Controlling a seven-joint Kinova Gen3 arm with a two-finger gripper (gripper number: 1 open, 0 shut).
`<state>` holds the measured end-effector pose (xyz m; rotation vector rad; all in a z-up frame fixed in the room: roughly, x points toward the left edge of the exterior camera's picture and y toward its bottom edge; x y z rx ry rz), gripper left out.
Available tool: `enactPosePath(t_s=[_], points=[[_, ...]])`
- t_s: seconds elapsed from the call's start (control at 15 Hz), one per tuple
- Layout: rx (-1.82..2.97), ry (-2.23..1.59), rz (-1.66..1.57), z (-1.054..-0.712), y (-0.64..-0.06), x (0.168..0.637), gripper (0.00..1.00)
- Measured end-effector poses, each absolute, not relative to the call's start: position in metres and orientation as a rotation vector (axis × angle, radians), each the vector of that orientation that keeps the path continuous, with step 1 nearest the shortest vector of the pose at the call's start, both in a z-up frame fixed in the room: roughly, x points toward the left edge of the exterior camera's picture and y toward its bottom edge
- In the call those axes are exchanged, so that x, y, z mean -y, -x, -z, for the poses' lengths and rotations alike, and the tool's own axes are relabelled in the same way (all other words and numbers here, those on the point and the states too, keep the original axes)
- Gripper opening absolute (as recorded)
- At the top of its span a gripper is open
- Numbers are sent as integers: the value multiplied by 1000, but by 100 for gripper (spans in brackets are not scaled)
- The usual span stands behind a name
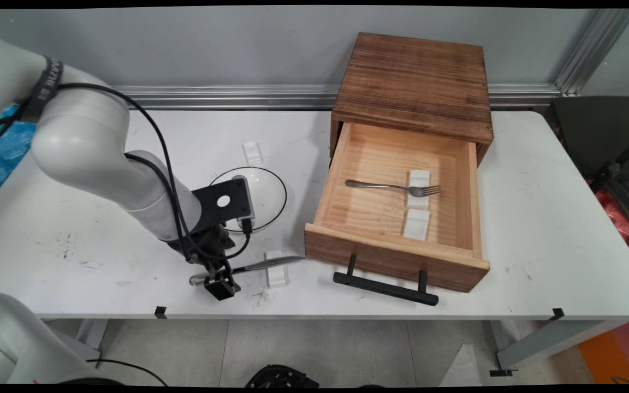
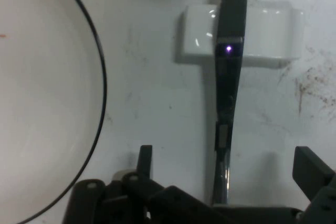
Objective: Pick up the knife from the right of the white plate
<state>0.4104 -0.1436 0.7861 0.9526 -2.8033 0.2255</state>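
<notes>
Main view: the gripper (image 1: pixel 219 284) is down at the table (image 1: pixel 538 229) near its front edge, left of the middle, at the handle end of a knife (image 1: pixel 249 267). The knife lies propped on a small white rest (image 1: pixel 277 270), its long axis running roughly along the front edge, handle to the left, blade tip to the right toward the open wooden drawer (image 1: pixel 396 218). A fork (image 1: pixel 393 187) already lies in the drawer across one of two white rests (image 1: pixel 418 188). A clear black-rimmed plate (image 1: pixel 262 196) sits behind the gripper. The knife is not lifted; it is on its rest outside the drawer.

Hand view: the fingers (image 2: pixel 312 169) stand wide, one on each side of the knife's handle (image 2: pixel 223 177), not touching it. The blade runs away up the picture over the rest (image 2: pixel 273 30). The plate's rim (image 2: pixel 100 77) curves at the left.
</notes>
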Motion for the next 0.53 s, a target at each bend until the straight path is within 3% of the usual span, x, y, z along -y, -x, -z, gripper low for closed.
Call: enactPosePath(t_s=[0.2, 0.27, 0.53], points=[[2812, -934, -221, -781, -409, 146, 100], [2813, -930, -219, -780, -408, 147, 0], [2816, -917, -214, -776, -407, 150, 0]])
